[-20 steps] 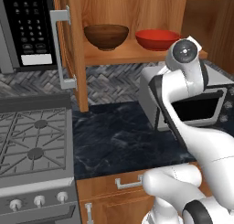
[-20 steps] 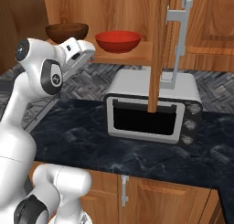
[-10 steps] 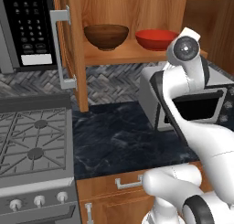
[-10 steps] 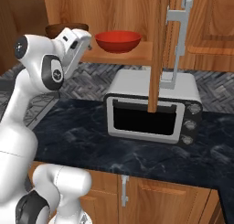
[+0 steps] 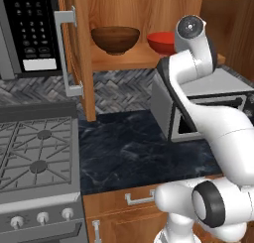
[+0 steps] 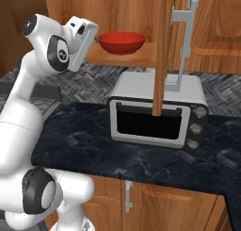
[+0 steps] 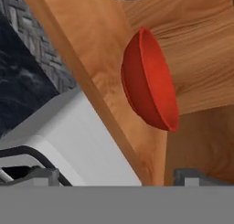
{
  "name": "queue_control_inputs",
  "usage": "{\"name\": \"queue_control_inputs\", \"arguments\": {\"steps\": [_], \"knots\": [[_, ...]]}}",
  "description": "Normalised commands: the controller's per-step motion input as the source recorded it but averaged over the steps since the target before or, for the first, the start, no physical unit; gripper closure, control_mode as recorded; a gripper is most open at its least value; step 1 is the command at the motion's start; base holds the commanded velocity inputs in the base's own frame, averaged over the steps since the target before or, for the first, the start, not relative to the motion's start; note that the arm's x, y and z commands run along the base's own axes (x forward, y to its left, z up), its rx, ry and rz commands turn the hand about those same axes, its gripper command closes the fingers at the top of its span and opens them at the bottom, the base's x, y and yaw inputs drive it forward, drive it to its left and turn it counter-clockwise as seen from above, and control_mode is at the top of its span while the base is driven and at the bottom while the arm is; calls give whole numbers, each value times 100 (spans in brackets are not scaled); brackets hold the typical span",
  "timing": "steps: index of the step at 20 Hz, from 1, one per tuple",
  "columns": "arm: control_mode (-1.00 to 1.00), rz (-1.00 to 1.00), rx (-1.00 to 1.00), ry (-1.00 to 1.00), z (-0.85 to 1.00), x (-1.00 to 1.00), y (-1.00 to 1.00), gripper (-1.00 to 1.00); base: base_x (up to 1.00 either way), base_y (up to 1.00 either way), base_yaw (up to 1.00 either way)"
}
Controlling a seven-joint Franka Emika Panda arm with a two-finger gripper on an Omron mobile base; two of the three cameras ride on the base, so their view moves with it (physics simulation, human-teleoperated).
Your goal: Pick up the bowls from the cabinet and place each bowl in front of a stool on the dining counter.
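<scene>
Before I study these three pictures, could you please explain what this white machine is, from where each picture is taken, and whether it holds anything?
It is a white robot arm on a drivable base in a simulated kitchen. Two pictures come from cameras behind the arm, left and right. The third comes from a camera on its hand, looking along the tool. The open cabinet holds a red bowl and a brown wooden bowl on its shelf. On the black countertop stands a toaster oven; a stove is beside it. The tool is open, holds nothing, and faces the red bowl.
</scene>
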Motion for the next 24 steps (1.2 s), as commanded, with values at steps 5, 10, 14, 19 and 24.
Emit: {"name": "queue_control_inputs", "arguments": {"steps": [5, 10, 14, 19, 24], "knots": [[-100, 0, -2, 10, 1, 37, 0, -100, 0, 0, 0], [-100, 0, -1, 1, 0, 29, 0, -100, 0, 0, 0], [-100, 0, -1, 0, -3, 19, 0, -100, 0, 0, 0], [-100, 0, 0, 0, -13, 19, 0, -100, 0, 0, 0], [-100, 3, 0, -1, -4, 36, 0, -100, 0, 0, 0]]}}
